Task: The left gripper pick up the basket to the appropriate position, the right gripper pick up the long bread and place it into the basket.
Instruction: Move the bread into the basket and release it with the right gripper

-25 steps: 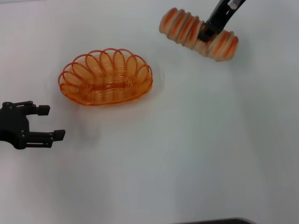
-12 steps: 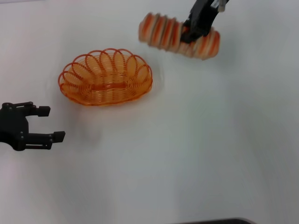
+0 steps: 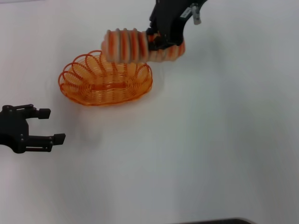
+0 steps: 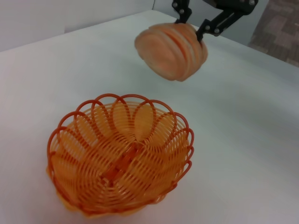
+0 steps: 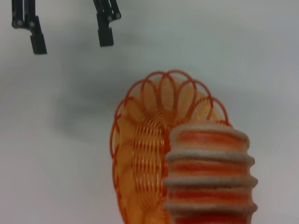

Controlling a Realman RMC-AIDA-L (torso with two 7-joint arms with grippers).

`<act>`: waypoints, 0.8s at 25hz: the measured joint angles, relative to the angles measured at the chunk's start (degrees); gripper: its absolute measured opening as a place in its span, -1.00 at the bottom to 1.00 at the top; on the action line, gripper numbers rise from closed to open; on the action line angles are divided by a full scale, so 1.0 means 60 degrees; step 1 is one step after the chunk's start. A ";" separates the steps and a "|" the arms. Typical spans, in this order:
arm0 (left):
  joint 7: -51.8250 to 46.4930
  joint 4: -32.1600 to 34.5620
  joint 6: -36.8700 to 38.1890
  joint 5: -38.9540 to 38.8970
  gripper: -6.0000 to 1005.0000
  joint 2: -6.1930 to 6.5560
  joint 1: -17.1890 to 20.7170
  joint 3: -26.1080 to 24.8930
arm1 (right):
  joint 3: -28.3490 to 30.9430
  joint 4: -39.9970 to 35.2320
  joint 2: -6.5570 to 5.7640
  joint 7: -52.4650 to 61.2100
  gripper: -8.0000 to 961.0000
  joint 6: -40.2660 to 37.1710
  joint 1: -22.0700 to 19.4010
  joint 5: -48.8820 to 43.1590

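The orange wire basket (image 3: 105,78) stands on the white table (image 3: 196,140), left of centre; it also shows in the left wrist view (image 4: 119,156) and the right wrist view (image 5: 145,144). My right gripper (image 3: 156,39) is shut on the long bread (image 3: 135,45) and holds it in the air over the basket's far right rim. The bread shows end-on in the left wrist view (image 4: 172,50) and lengthwise in the right wrist view (image 5: 210,172). My left gripper (image 3: 49,125) is open and empty, near the table's left edge, in front of the basket and apart from it; it also shows in the right wrist view (image 5: 70,39).
A dark edge (image 3: 215,221) shows at the bottom of the head view. A grey carpeted floor (image 4: 280,28) lies past the table's far edge in the left wrist view.
My right gripper has carried the long bread leftward from the far right to above the basket's far right rim. The left gripper and the basket have not moved.
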 joint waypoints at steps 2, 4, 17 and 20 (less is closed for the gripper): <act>-0.0010 0.0000 0.0017 0.0000 0.74 0.0002 -0.0006 0.0000 | -0.0102 0.0051 0.0023 -0.0105 -0.47 0.0175 0.0058 0.0123; -0.0020 0.0000 0.0022 0.0000 0.74 0.0002 -0.0001 -0.0006 | -0.0200 0.0110 0.0039 -0.0121 -0.47 0.0369 0.0115 0.0277; -0.0020 -0.0001 0.0022 0.0000 0.74 0.0003 0.0002 -0.0015 | -0.0548 0.2132 0.0101 -0.0125 -0.45 0.1948 0.0968 0.1032; 0.0002 -0.0004 0.0007 0.0000 0.74 0.0003 0.0002 -0.0015 | -0.0748 0.2529 0.0102 -0.0157 -0.45 0.2234 0.1115 0.1269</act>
